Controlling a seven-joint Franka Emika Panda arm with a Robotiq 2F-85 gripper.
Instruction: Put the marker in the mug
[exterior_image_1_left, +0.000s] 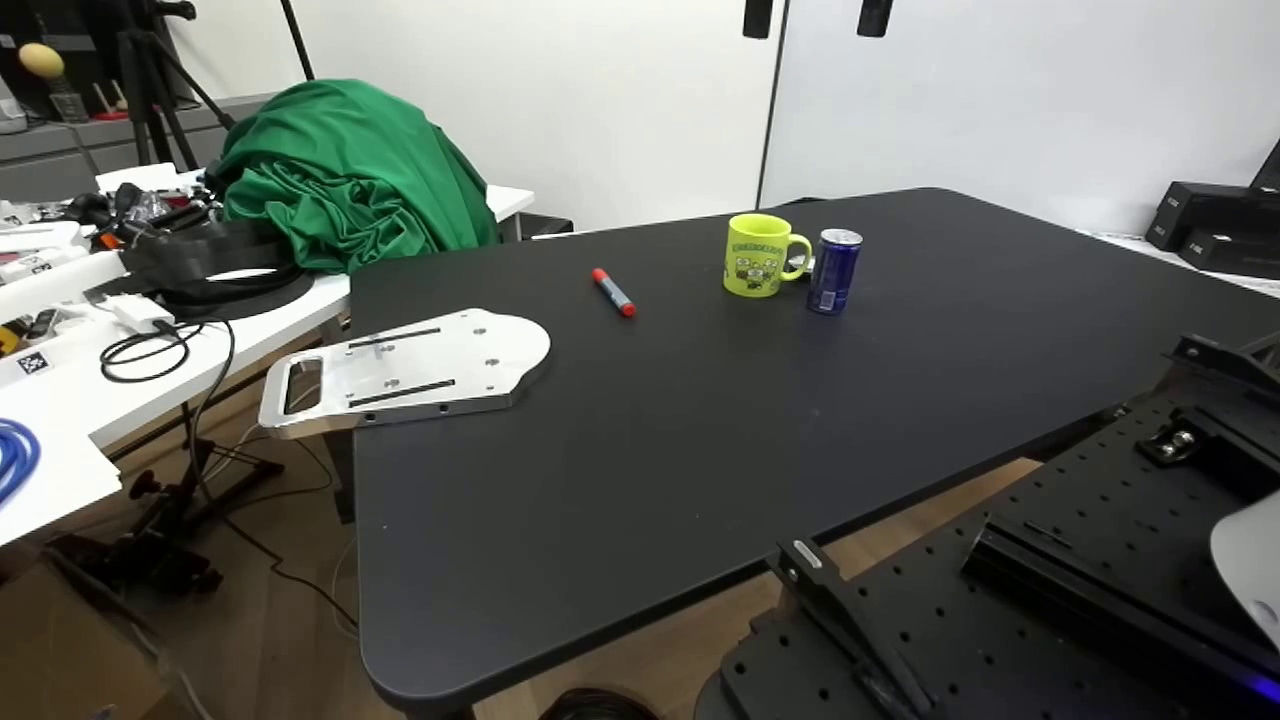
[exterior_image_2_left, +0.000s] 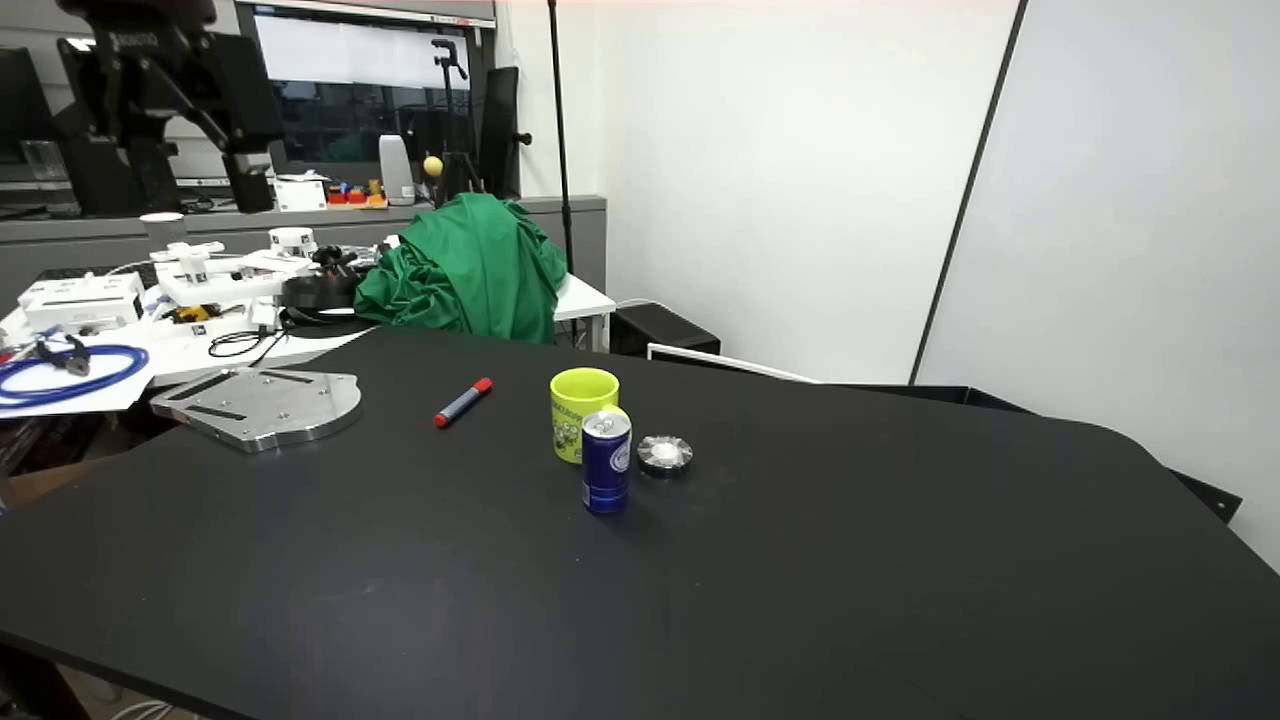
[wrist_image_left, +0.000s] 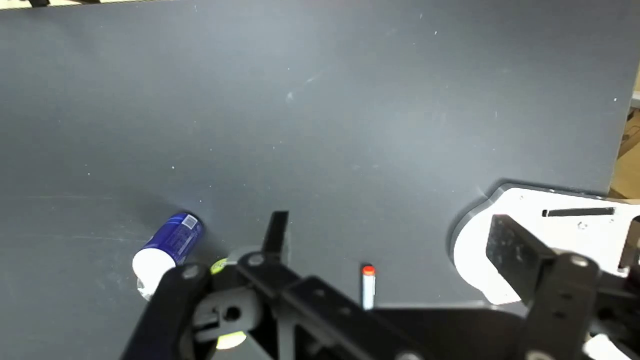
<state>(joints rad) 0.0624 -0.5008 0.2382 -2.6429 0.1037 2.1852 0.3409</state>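
Note:
The marker lies flat on the black table, with red ends and a grey-blue body; it also shows in an exterior view. The yellow-green mug stands upright to one side of it, and partly behind the blue can in an exterior view. My gripper is open and empty, high above the table; only its fingertips show in an exterior view. In the wrist view, one end of the marker shows between the spread fingers; the gripper hides the rest. Only slivers of the mug show there.
A dark blue can stands close to the mug's handle. A small silver-topped disc lies near them. A silver metal plate with a handle slot overhangs the table edge. A green cloth heap sits on a white side table.

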